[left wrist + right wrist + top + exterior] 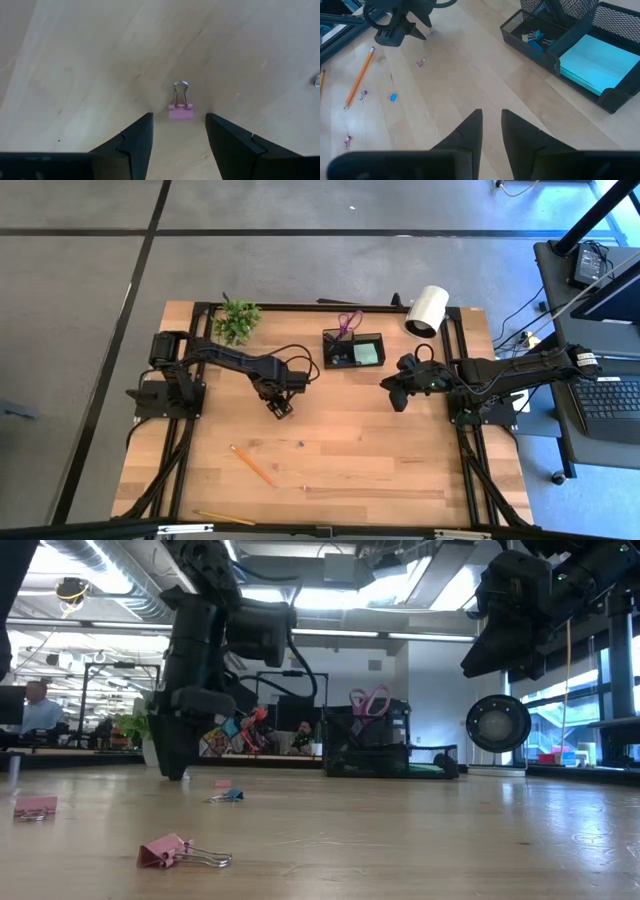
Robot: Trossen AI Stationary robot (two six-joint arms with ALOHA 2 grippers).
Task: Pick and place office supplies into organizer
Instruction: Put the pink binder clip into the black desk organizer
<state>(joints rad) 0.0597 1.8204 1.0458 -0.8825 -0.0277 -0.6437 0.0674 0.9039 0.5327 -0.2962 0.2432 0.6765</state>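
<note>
Bare wood surrounds the left gripper (179, 131), fingers partly open just short of a pink binder clip (180, 111). Farther right, the right gripper (491, 131) hangs narrowed and empty above open tabletop, near the black organizer (352, 350) by the back edge.

The wooden surface (400, 460) carries the black mesh organizer (352, 350), a plant (237, 320), an orange pencil (253, 465) and scattered pink binder clips (180, 852).
</note>
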